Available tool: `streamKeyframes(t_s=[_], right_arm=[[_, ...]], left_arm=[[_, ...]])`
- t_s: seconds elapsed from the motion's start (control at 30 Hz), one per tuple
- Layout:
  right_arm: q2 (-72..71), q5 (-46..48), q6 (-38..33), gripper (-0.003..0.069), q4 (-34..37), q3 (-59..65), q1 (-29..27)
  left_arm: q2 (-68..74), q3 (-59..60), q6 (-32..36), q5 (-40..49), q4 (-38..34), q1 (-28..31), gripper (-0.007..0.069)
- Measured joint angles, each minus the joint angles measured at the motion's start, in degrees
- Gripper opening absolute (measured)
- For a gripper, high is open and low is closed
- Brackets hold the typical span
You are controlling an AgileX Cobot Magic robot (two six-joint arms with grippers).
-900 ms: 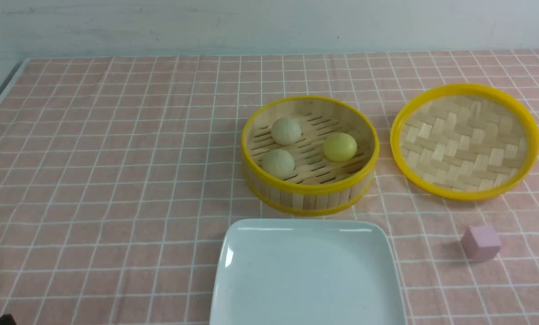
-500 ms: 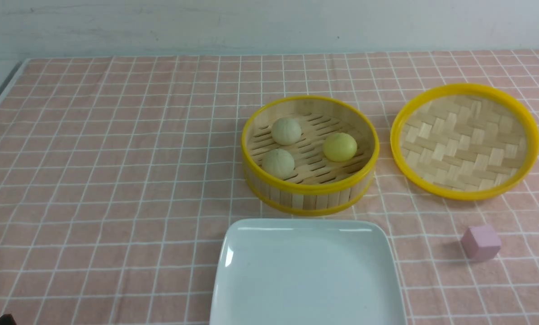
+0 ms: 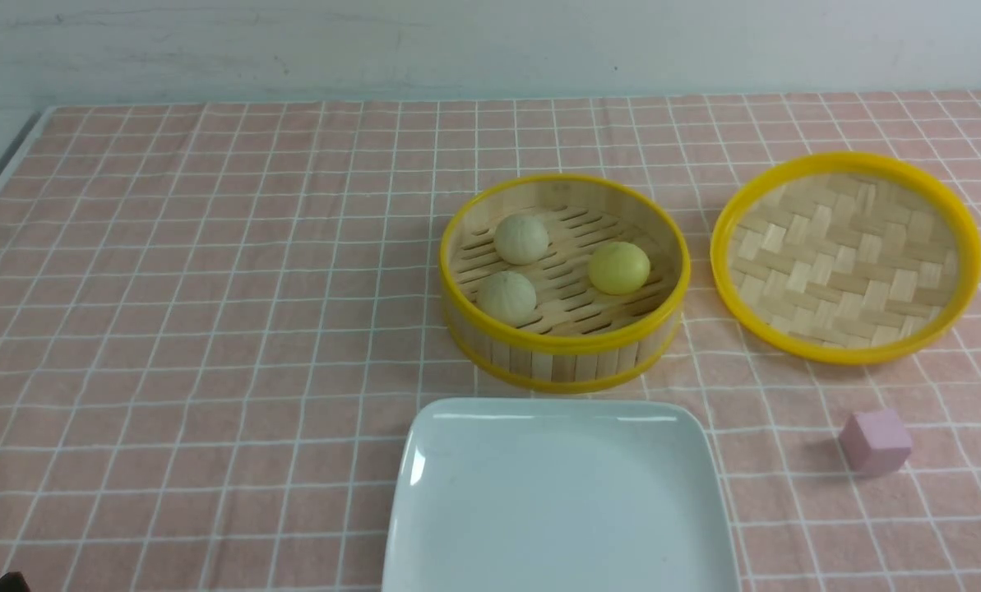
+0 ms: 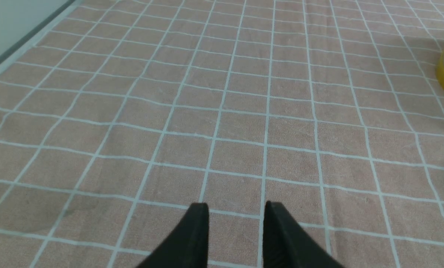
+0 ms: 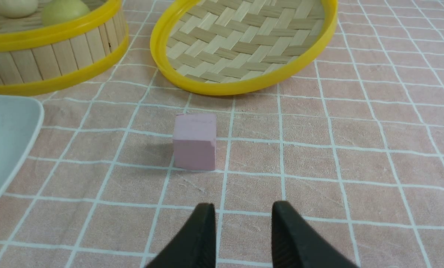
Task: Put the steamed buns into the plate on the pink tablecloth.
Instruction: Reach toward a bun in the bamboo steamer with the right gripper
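Observation:
Three steamed buns lie in a round bamboo steamer basket (image 3: 564,349): two pale beige (image 3: 520,238) (image 3: 506,298) and one yellow (image 3: 618,267). The white square plate (image 3: 556,409) lies empty in front of the basket on the pink tablecloth (image 3: 210,288). My left gripper (image 4: 236,208) hovers low over bare cloth far left of the basket, jaws a little apart and empty. My right gripper (image 5: 243,208) hovers over cloth near a pink cube (image 5: 195,141), jaws a little apart and empty. The right wrist view shows the yellow bun (image 5: 63,9) and a plate corner (image 5: 6,126).
The yellow-rimmed woven lid (image 3: 848,255) lies upside down right of the basket. The pink cube (image 3: 875,442) sits right of the plate. The table's left edge (image 4: 21,41) runs beside the left gripper. A dark bit of the left arm (image 3: 9,582) shows at the front left corner.

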Motion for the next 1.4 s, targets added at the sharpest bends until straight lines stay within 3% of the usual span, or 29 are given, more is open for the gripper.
streamKeyframes(t_s=[0.37,0.53,0.77,0.9,1.07,1.23,1.33,1.4], right_arm=[[0.0,-0.12,0.43,0.0239,0.43,0.0,0.0],[0.0,0.01,9.28,0.0239,14.83,0.05,0.0],[0.0,0.31,12.27,0.0239,25.02,0.21,0.0],[0.0,0.66,12.27,0.0239,32.95,0.47,0.0],[0.0,0.18,12.27,0.0239,39.77,0.63,0.0],[0.0,-0.82,12.27,0.023,41.67,0.65,0.0],[0.0,-0.88,12.07,0.0174,42.07,0.14,0.0],[0.0,-1.6,9.95,0.0092,42.07,-2.41,0.0]], left_arm=[[0.0,0.0,0.0,0.0,0.0,0.0,0.024],[0.0,0.0,0.0,0.0,0.0,0.0,0.024],[0.0,0.0,-1.28,0.0,0.21,0.0,0.024],[0.0,0.0,-12.86,-0.89,-10.87,0.0,0.024],[0.0,0.05,-32.68,-1.18,-31.67,0.0,0.024],[0.0,0.05,-38.42,-1.55,-37.22,0.0,0.024],[0.0,0.11,-39.05,-2.14,-37.27,0.0,0.024],[0.0,0.16,-39.05,-4.79,-37.21,0.0,0.024]])
